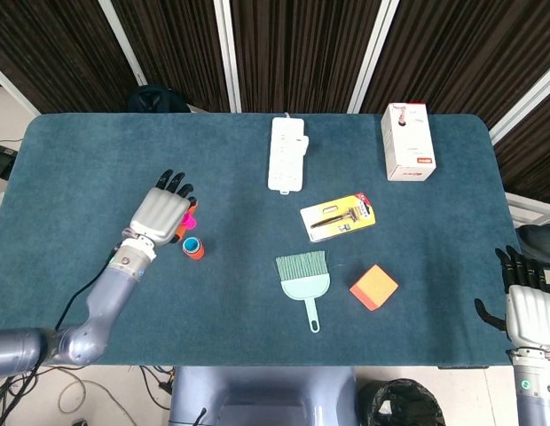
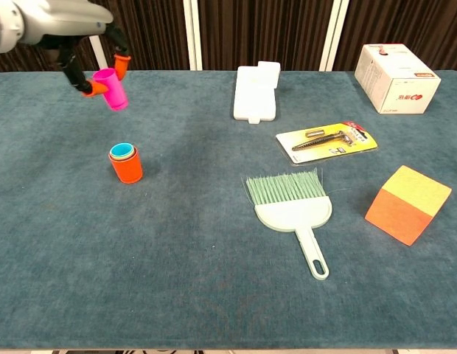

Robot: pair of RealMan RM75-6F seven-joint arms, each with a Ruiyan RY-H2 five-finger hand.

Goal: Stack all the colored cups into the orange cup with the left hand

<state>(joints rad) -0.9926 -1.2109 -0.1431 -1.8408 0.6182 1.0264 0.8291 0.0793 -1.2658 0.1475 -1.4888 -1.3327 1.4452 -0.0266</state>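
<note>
Between left hand fingers: pink cup

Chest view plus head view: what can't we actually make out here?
- Pink cup: head view, mostly hidden under the left hand.
- Left hand: chest view, cut off by the top-left edge.
- Cups nested in the orange cup: number unclear, only rims show.
- Right hand: absent from chest view.

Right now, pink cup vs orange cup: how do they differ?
The pink cup is held in the air by the left hand, tilted; the orange cup stands upright on the table. The orange cup has other cups nested inside, a blue rim on top; nothing shows nested in the pink one. Both are small plain cups.
</note>
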